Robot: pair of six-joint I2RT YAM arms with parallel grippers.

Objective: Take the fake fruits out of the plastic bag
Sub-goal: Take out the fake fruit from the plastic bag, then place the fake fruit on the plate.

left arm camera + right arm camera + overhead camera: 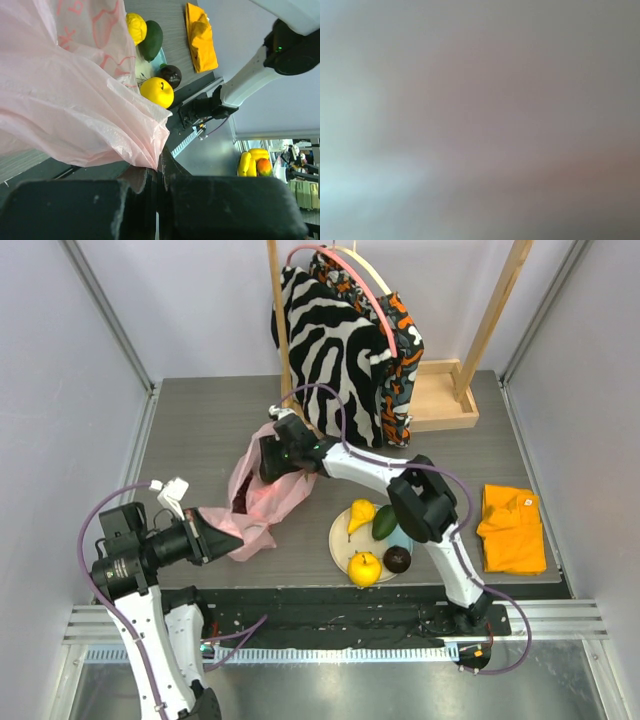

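From above I count four fruits on one round cream-and-blue plate (339, 543): a yellow pear-shaped fruit (360, 515), a green avocado (385, 523), a dark maroon round fruit (397, 559) and a yellow-orange round fruit (364, 568). One translucent pink plastic bag (262, 498) lies on the counter (200, 430) left of the plate. Its long axis runs from my left tool (215, 535) up to my right tool (272, 462), which is sunk in the bag's mouth. A dark red shape (243, 503) shows inside.

On the left wrist view, the black fingers (100, 210) are pinched tight on the bag's edge.

The right wrist view is only a pinkish blur, so I cannot tell how that tool's jaws stand.
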